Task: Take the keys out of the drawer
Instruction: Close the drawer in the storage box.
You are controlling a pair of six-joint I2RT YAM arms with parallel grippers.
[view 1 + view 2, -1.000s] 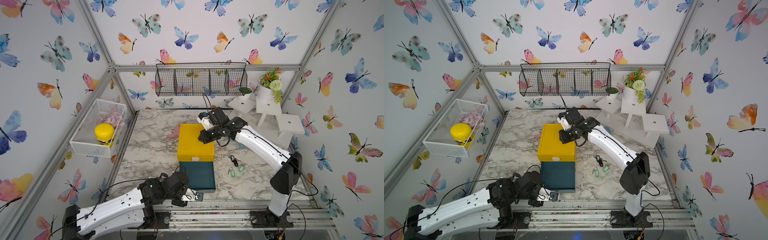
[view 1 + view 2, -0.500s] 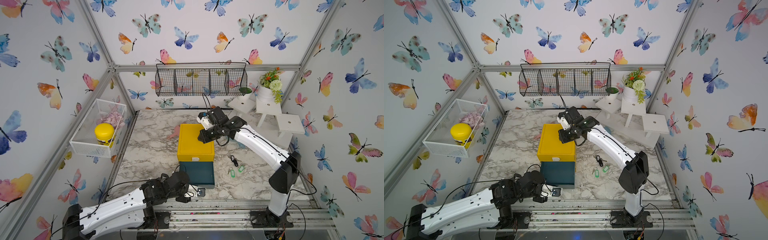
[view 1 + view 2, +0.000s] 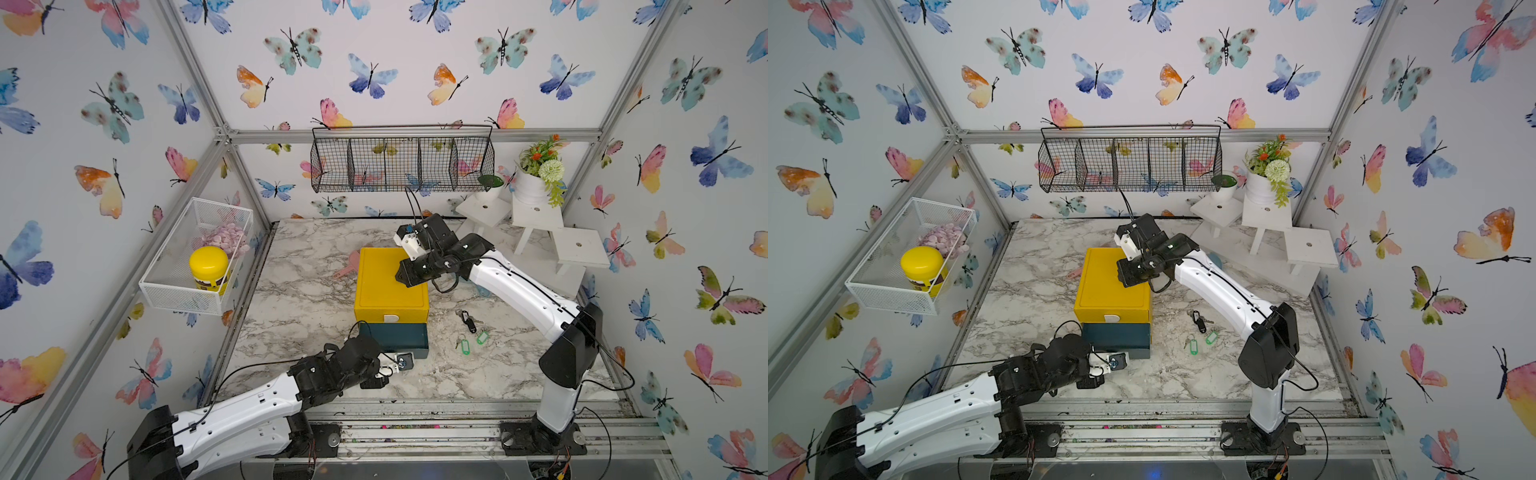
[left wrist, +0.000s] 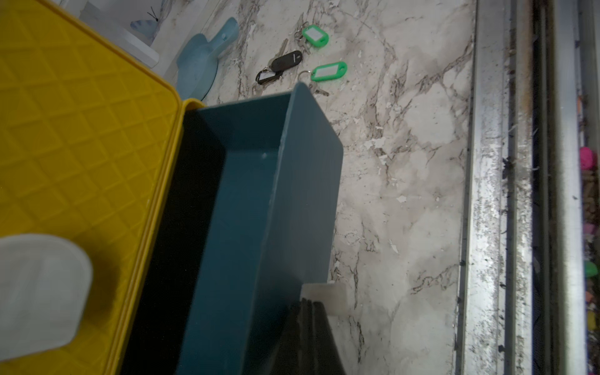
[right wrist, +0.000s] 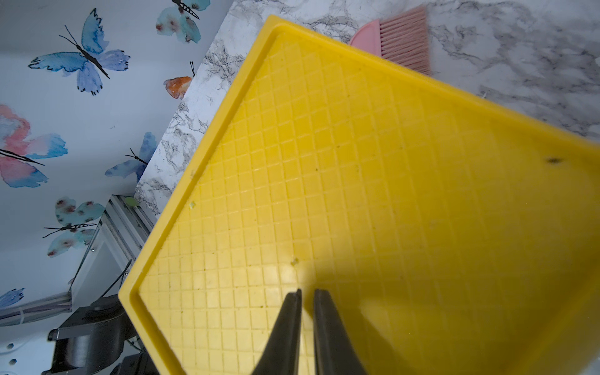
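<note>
The keys lie on the marble right of the box, outside the drawer: a black-tagged bunch (image 3: 468, 322) (image 4: 287, 61) and two green-tagged ones (image 3: 464, 347) (image 3: 482, 337) (image 4: 329, 71). The teal drawer (image 3: 395, 338) (image 4: 246, 181) sticks partly out of the yellow box (image 3: 388, 282); the part of its inside that shows is bare. My left gripper (image 4: 311, 302) (image 3: 390, 368) is shut, its tips at the drawer's white handle (image 4: 334, 297). My right gripper (image 5: 306, 292) (image 3: 405, 276) is shut, with a thin slit and nothing between the fingers, resting on the box's top near its middle.
A blue scoop (image 4: 198, 65) lies right of the box and a pink brush (image 5: 402, 42) to its back left. White stools with plants (image 3: 536, 208) fill the back right. A wire basket (image 3: 403, 162) hangs on the back wall, a mesh basket with a yellow-lidded jar (image 3: 208, 266) on the left.
The drawer has slid back toward the box, and my left gripper has moved in with it. The right arm has stayed on the box's top.
</note>
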